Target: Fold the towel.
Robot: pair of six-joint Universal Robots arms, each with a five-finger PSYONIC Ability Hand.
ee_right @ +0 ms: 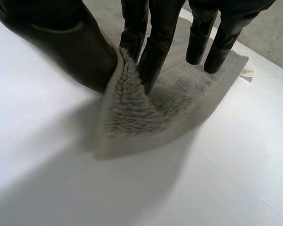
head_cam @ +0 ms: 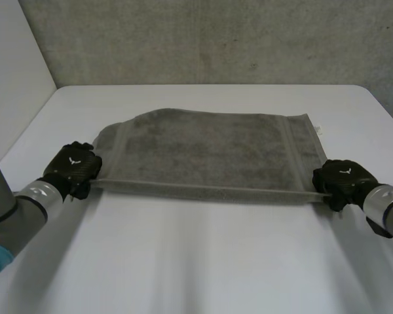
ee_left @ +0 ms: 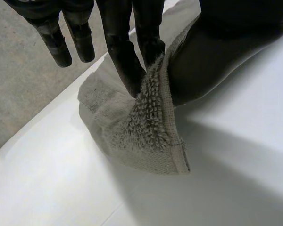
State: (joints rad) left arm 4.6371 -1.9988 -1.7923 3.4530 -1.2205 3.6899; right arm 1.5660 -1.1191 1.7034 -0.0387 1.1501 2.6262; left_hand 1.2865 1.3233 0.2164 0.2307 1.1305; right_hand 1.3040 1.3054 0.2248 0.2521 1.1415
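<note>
Head view: grey towel [head_cam: 209, 147] spread across the middle of the white table [head_cam: 196, 261], long side running left to right. Its far edge lies flat toward the table's far edge. Its near edge is raised off the surface and pulled taut between the two hands. The far left corner looks rumpled and rounded, and a small white label [head_cam: 318, 129] sits at the far right corner.

Left hand [head_cam: 72, 167] has the near left corner. In the left wrist view, straight fingers [ee_left: 127, 70] pinch the cloth against the thumb [ee_left: 212, 61], and the corner hangs below the pinch. Right hand [head_cam: 344, 178] has the near right corner, with fingers [ee_right: 155, 52] pressing the terry against the thumb in the same way.

Handling, by my judgement: soft looped terry, light and limp. It sags without tension and is not fragile or slippery, so a corner pinch should hold. The hemmed corners are the best hold, and both are already taken. Uneven pull would skew the fold.

No containers here; the table carries just the towel.
</note>
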